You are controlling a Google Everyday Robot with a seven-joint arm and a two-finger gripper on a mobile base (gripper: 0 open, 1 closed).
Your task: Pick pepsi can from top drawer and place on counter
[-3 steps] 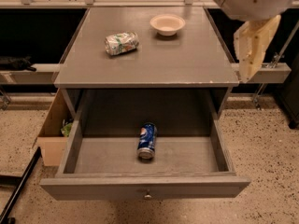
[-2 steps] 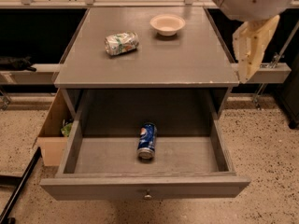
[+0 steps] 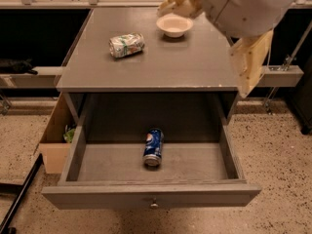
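The pepsi can [image 3: 153, 147] lies on its side in the middle of the open top drawer [image 3: 151, 195], silver end toward the front. The drawer is pulled fully out under the counter [image 3: 161, 67]. My gripper [image 3: 178, 3] hangs high at the back of the counter, just above and beside a white bowl, far from the can. The arm's white body and a cream panel [image 3: 250, 62] fill the upper right of the view.
A dented green-and-white can [image 3: 126, 45] lies on the counter's back left. A white bowl [image 3: 174, 25] sits at the back centre. A tan cardboard box [image 3: 57, 135] stands on the floor left of the drawer. A black bar [image 3: 19, 199] crosses the floor at lower left.
The arm and gripper have shifted slightly left and lower, toward the bowl. The pepsi can and the drawer have not moved.
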